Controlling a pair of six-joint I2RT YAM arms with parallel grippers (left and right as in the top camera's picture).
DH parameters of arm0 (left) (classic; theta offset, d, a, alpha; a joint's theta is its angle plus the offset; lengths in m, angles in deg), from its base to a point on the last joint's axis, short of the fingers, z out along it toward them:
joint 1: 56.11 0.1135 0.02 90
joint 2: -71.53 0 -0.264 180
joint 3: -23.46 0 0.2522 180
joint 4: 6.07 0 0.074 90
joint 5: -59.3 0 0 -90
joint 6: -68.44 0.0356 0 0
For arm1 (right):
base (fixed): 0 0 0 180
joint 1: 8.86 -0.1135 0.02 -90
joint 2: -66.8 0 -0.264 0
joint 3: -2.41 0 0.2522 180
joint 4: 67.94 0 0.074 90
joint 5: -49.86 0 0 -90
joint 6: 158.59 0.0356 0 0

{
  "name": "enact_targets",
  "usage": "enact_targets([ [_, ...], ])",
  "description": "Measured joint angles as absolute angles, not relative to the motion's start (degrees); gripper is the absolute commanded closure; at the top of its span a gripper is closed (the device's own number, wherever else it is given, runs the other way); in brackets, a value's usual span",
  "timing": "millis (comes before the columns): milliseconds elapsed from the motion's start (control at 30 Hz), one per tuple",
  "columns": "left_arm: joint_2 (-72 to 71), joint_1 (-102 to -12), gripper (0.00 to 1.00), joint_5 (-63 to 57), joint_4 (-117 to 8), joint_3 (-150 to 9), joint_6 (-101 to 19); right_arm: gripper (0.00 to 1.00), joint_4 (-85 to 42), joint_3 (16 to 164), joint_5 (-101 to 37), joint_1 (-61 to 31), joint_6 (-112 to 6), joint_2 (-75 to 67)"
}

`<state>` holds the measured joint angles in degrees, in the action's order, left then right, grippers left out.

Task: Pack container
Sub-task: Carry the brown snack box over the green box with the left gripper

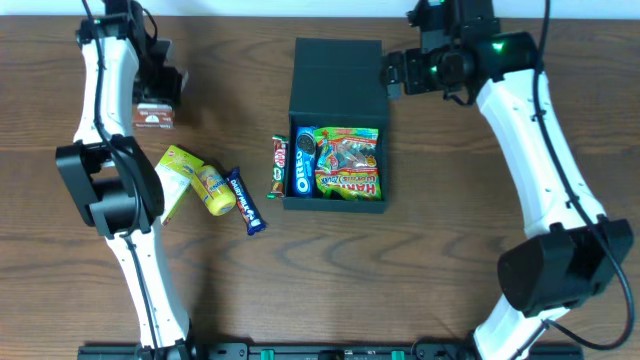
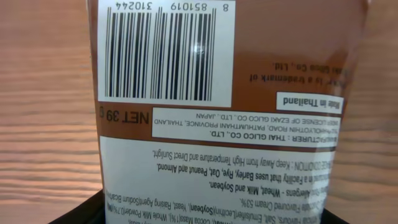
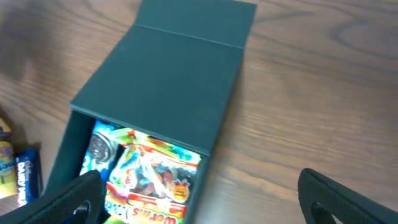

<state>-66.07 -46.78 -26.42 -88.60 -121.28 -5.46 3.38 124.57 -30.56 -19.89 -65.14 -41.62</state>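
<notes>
Brown wood-grain bench [image 1: 420, 260], with a pale strip beyond its far edge. The container [image 1: 335, 207] sits mid-bench, its long axis running far to near and its lid flap [image 1: 337, 80] lying toward the far side. Inside, a blue Oreo pack [image 1: 303, 165] and a gummy bag [image 1: 348, 165] lie side by side. Beside the lid, the right tool [image 1: 392, 72] gapes wide and empty. The left tool [image 1: 160, 85] is over a brown pack [image 1: 153, 117]; I cannot tell whether it grips it.
</notes>
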Motion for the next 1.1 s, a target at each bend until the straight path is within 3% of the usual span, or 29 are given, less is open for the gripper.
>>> enact_targets([
  [300, -66.07, -50.89, 0.36, -26.62, -96.21, -131.99, -7.21, 0.01, 6.06, 124.55, -30.56, -11.95, -64.97, -41.62],
  [700, -66.07, -72.47, 0.34, -23.80, -99.07, -135.53, -11.96, 0.01, 6.61, 124.53, -30.56, -4.92, -65.23, -41.62],
  [1100, -66.05, -88.18, 0.35, -23.19, -104.69, -135.32, -33.68, 0.01, 3.94, 124.53, -30.58, 0.61, -65.69, -41.62],
])
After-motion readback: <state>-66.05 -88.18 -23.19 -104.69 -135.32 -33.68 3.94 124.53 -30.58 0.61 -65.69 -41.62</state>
